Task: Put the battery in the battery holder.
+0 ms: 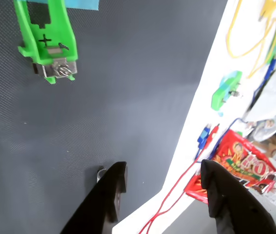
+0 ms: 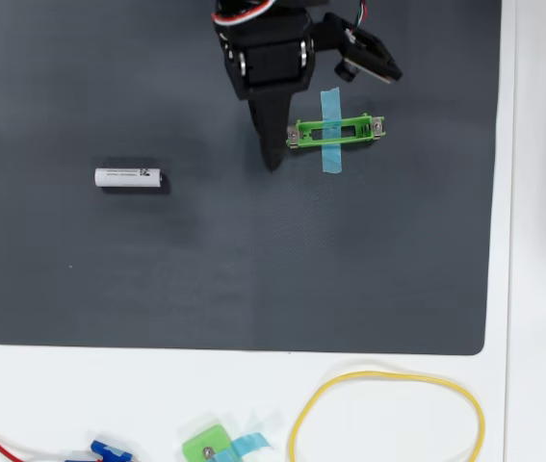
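Battery (image 2: 128, 177): small rigid cylinder, probably light, smooth, roll-prone; lies toward bench's left edge, overhead view. Best grasped mid-barrel. End effector (image 1: 164, 181): fingers apart, empty, near battery holder (image 2: 335, 131).

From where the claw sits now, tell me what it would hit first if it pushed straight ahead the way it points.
Probably nothing but the dark grey textured mat. In the overhead view the open black claw points at bare mat; the narrow green plastic battery holder lies to its right and the small white cylindrical battery far left. Depth is uncertain.
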`<act>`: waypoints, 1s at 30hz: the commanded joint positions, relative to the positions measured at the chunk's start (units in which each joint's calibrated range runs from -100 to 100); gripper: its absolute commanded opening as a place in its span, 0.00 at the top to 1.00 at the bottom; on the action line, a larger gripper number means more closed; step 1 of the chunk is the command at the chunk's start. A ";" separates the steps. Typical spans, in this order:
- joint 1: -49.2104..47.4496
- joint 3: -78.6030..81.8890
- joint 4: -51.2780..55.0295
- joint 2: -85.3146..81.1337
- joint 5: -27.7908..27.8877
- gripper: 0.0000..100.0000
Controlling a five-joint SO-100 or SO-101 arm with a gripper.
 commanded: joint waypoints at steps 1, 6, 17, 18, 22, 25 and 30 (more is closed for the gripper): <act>3.08 -13.91 -0.08 13.11 -0.39 0.85; 7.33 -27.65 4.99 31.88 -0.23 0.85; 13.25 -53.38 29.11 63.01 1.75 0.85; 13.66 -53.91 29.90 63.01 2.11 0.85; 17.81 -55.67 29.99 63.01 2.95 0.85; 19.37 -56.64 29.72 63.01 3.94 0.85; 19.58 -56.02 24.04 63.86 5.30 0.80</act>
